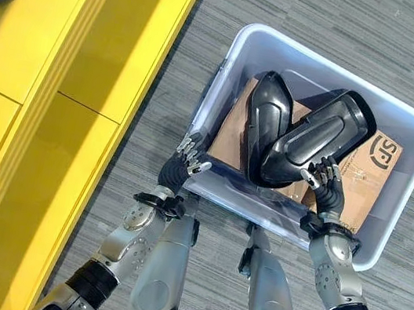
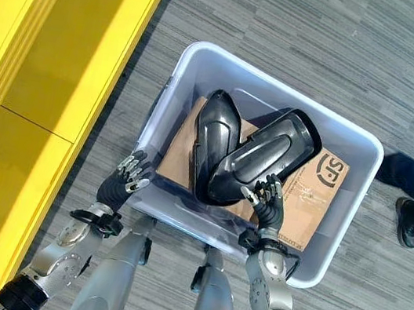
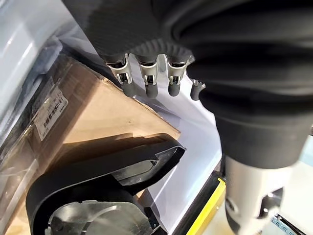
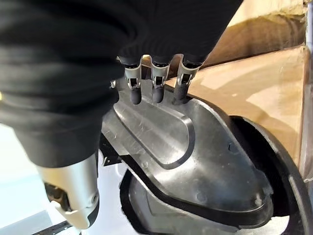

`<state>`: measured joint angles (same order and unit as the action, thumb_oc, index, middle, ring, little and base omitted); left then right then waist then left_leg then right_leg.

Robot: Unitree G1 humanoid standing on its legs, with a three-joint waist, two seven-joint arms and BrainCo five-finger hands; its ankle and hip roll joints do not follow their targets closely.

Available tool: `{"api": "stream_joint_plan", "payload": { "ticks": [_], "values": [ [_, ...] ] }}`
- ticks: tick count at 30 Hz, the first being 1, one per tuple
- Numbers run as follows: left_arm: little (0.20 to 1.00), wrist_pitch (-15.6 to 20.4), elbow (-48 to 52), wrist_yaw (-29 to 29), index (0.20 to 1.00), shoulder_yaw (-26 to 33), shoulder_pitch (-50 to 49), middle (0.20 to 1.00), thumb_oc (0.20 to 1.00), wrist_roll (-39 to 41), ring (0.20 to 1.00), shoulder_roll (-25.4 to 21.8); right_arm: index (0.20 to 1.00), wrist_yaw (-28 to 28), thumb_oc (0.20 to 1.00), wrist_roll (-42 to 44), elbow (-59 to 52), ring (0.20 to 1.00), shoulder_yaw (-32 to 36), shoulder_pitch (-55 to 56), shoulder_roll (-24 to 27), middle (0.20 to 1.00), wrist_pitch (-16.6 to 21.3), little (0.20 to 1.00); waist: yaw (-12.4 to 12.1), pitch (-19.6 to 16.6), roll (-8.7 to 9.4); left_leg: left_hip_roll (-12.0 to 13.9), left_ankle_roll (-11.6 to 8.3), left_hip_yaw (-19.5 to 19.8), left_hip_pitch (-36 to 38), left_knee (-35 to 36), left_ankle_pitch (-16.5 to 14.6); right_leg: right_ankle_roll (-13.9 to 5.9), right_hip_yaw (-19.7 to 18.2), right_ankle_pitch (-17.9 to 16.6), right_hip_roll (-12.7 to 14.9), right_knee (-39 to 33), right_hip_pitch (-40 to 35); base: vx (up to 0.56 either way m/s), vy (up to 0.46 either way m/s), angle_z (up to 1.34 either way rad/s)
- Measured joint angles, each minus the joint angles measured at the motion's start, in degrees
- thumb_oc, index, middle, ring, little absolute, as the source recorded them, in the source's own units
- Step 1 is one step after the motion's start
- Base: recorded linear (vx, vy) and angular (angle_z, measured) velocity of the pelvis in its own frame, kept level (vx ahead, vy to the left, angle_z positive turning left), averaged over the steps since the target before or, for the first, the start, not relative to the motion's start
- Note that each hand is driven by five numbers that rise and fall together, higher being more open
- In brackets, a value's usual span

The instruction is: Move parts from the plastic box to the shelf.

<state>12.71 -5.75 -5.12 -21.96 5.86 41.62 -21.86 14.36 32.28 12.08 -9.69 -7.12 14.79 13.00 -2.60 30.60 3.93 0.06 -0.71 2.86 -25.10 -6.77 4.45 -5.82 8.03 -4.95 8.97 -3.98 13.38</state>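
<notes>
Below, on grey striped carpet beside a yellow shelf (image 1: 57, 98), the pale plastic box (image 1: 403, 124) held two glossy black moulded parts (image 1: 313, 137) on cardboard (image 1: 371, 174), the right hand's spread fingers touching one part, the left hand (image 1: 191, 156) open, empty, at the rim.

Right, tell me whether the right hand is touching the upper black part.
Touching. In the right wrist view the right hand has its spread fingertips resting on the black part, no gap visible.
</notes>
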Motion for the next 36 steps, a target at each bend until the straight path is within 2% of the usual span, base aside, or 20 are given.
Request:
{"api": "stream_joint_plan", "payload": {
  "ticks": [7,19,29,32,36],
  "values": [
    [1.0,0.02,0.23,-0.1,1.0,-0.02,0.4,1.0,1.0,-0.01,1.0,-0.05,1.0,1.67,1.0,-2.19,-4.02,1.0,0.19,-1.56,2.12,1.0,0.52,1.0,0.01,0.11,0.07,-0.01,0.13,0.18,-1.99,-0.66,-0.06,-0.08,0.02,-0.05,-0.01,0.54,1.82,0.0,0.0,0.0],
    [1.0,0.03,0.24,-0.13,1.0,-0.03,1.69,1.0,1.0,-0.02,1.0,-0.39,1.0,4.2,1.0,-6.96,-6.67,1.0,0.3,-7.47,3.0,1.0,1.21,1.0,-0.29,0.52,0.5,-0.04,0.09,0.45,-2.29,-1.18,-0.09,-0.01,0.27,0.0,-0.05,0.61,1.83,0.0,0.0,0.01],
    [1.0,0.06,0.81,-0.1,1.0,0.15,1.72,1.0,1.0,-0.09,1.0,-1.26,1.0,8.58,1.0,-21.53,-7.05,1.0,2.91,-14.74,10.2,1.0,0.58,1.0,-1.54,0.6,0.37,-0.1,0.08,0.78,-2.97,-1.45,-0.14,0.12,0.63,0.09,-0.09,0.74,2.28,0.0,0.0,0.01],
    [1.0,0.13,1.6,-0.03,1.0,0.59,1.72,1.0,1.0,-0.1,1.0,-1.49,1.0,9.69,1.0,-29.35,-9.66,1.0,4.01,-15.75,12.81,1.0,-0.86,1.0,-1.63,0.61,0.34,-0.13,0.1,0.83,-3.06,-1.5,-0.15,0.14,0.65,0.1,-0.08,0.74,2.31,0.0,0.0,0.0],
    [1.0,0.45,1.88,-0.01,1.0,0.63,1.73,1.0,1.0,-0.12,1.0,-1.53,1.0,10.52,1.0,-33.68,-10.43,1.0,4.66,-16.62,13.65,1.0,-1.57,1.0,-1.55,0.61,0.34,-0.13,0.15,0.82,-3.1,-1.67,-0.25,0.15,0.63,0.11,-0.09,0.77,2.31,0.0,0.0,0.0]
  ]
}}
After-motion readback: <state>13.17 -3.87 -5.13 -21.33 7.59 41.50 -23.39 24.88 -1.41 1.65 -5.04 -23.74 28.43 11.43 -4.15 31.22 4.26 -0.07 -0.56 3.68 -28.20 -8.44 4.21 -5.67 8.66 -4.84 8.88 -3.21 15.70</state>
